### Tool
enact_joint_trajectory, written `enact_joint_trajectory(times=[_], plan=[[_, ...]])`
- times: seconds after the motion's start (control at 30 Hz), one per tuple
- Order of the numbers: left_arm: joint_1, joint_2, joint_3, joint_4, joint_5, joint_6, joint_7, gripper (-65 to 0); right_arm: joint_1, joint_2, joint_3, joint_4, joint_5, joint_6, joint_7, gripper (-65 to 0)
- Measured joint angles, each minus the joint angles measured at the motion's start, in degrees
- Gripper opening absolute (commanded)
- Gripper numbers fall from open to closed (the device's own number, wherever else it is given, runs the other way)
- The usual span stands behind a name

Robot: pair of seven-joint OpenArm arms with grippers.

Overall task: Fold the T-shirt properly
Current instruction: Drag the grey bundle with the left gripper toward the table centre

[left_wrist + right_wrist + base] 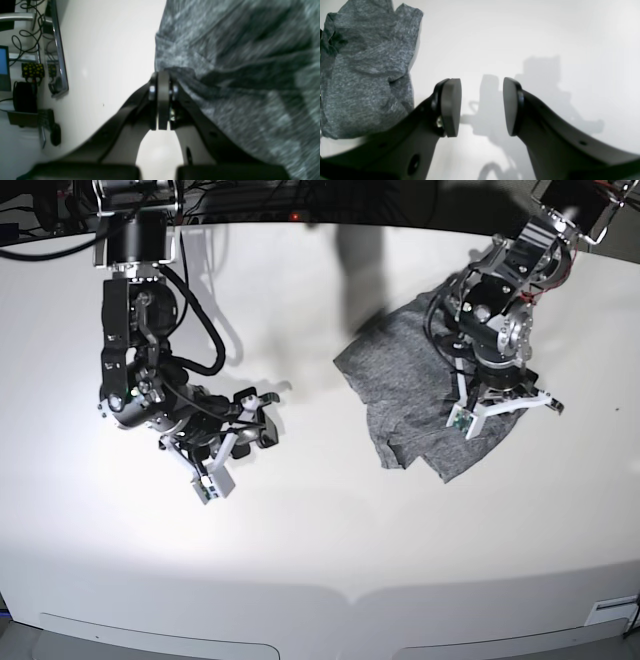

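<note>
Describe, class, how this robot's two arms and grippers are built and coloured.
Both arms are black and silver metal with exposed joints and looping black cables. The left gripper and right gripper have curved dark fingers ending in flat, rounded grey pads fixed with small screws. A white bracket sits near each wrist.

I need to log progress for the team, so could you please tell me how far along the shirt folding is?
Done: no fold shows; the T-shirt lies crumpled on the white table. In hand: the left gripper is shut at the shirt's edge, apparently pinching it. The right gripper is open over bare table, beside the cloth, holding nothing. Left: spreading the shirt flat and every fold.
</note>
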Motion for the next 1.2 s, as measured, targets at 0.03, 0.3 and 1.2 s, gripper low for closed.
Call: enact_joint_trajectory(times=[0.03,0.3,1.2], plan=[[-0.3,0.3,0.0,0.5,-0.1,0.5,0.2,-65.0,0.0,0.0,0.3,0.0,-2.2,0.0,3.5,-39.0],[-0.5,1.2,0.0,-1.4,-9.8,-4.2,-5.6,-65.0,0.7,0.1,4.2,0.1,-3.7,-1.3,4.9,-39.0],[-2.1,9.7,16.6,-7.2,-10.1,-21.0,-17.0,-65.0,0.8,0.8,4.1,0.1,-0.3,0.7,3.8,-39.0]])
